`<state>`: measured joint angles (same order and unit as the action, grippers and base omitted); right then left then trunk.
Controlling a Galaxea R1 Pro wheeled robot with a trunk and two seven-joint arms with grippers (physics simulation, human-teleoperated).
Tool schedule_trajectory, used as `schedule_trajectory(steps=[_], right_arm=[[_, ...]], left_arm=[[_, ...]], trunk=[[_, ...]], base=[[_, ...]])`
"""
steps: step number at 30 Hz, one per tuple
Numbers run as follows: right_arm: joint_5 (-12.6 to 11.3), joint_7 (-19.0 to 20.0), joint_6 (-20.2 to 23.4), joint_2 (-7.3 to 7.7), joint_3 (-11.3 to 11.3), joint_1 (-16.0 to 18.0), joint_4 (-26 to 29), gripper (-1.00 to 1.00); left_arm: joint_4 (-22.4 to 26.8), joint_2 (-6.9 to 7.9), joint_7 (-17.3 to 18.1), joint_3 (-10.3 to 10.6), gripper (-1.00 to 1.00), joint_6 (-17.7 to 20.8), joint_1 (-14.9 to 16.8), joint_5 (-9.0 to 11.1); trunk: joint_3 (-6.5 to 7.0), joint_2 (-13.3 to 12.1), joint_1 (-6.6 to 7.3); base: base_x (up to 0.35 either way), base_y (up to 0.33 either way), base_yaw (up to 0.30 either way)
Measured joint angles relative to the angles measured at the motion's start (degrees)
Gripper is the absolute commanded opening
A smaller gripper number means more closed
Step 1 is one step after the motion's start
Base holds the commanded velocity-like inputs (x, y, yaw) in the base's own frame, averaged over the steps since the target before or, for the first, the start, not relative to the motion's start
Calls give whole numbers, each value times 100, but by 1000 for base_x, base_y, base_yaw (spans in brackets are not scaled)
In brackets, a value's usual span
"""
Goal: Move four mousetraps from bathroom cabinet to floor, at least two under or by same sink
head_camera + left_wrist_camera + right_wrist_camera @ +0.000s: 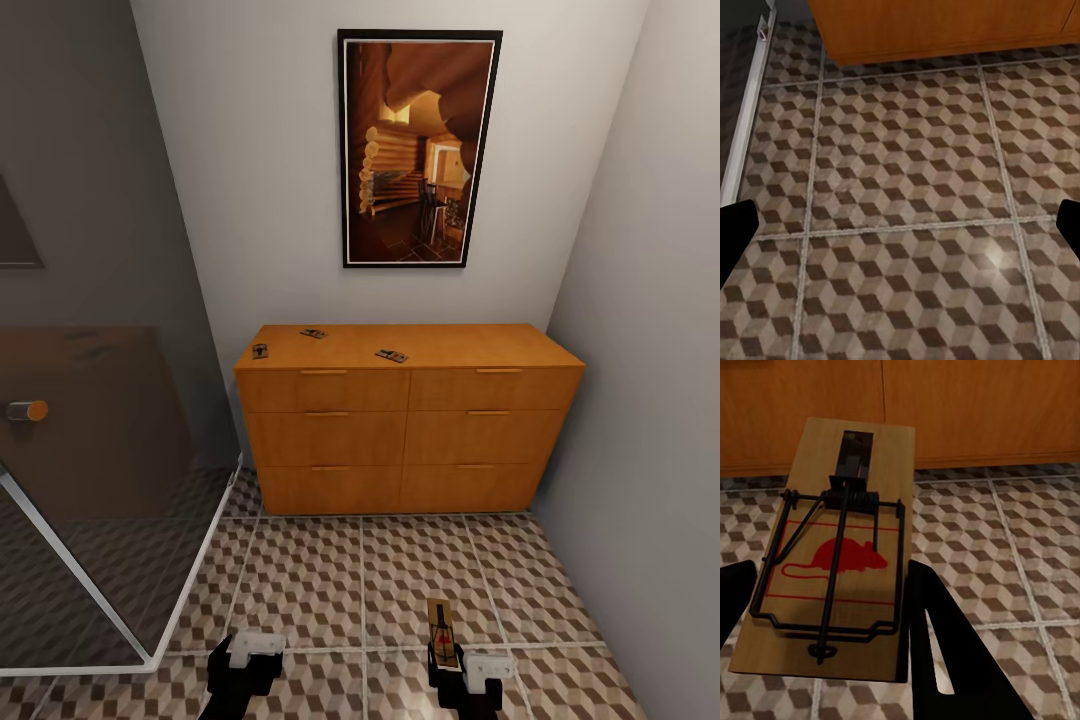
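Observation:
The orange-brown cabinet (410, 430) stands against the back wall, all drawers closed. Three mousetraps lie on its flat top: one at the left edge (260, 351), one further back (313, 333), one near the middle (391, 355). The fourth mousetrap (844, 562), a tan board with dark wire and a red mouse mark, sits between the fingers of my right gripper (829, 581), which is shut on it above the cube-patterned bathroom floor (330, 580). In the head view that trap (440, 628) sticks forward from the right gripper (442, 658). My left gripper (900, 225) hangs open over the tiles, holding nothing.
A glass shower enclosure (90, 480) with a white frame (190, 590) and a round knob (28, 410) takes up the left side. A grey wall (650, 400) closes the right. A framed picture (418, 148) hangs above the cabinet.

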<state>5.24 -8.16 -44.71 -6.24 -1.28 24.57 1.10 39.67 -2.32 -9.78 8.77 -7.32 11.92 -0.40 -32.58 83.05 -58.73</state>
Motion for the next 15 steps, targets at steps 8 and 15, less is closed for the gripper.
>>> schedule_trajectory(steps=[8,15], right_arm=[[-1,0,0,0,0,0,0,-100],[1,0,0,-2,0,0,0,-100]], left_arm=[[2,0,1,-2,100,-1,2,-4],[0,0,-1,1,100,-1,4,-1]], trunk=[[0,0,0],[0,0,0]], base=[[0,0,0],[0,0,0]])
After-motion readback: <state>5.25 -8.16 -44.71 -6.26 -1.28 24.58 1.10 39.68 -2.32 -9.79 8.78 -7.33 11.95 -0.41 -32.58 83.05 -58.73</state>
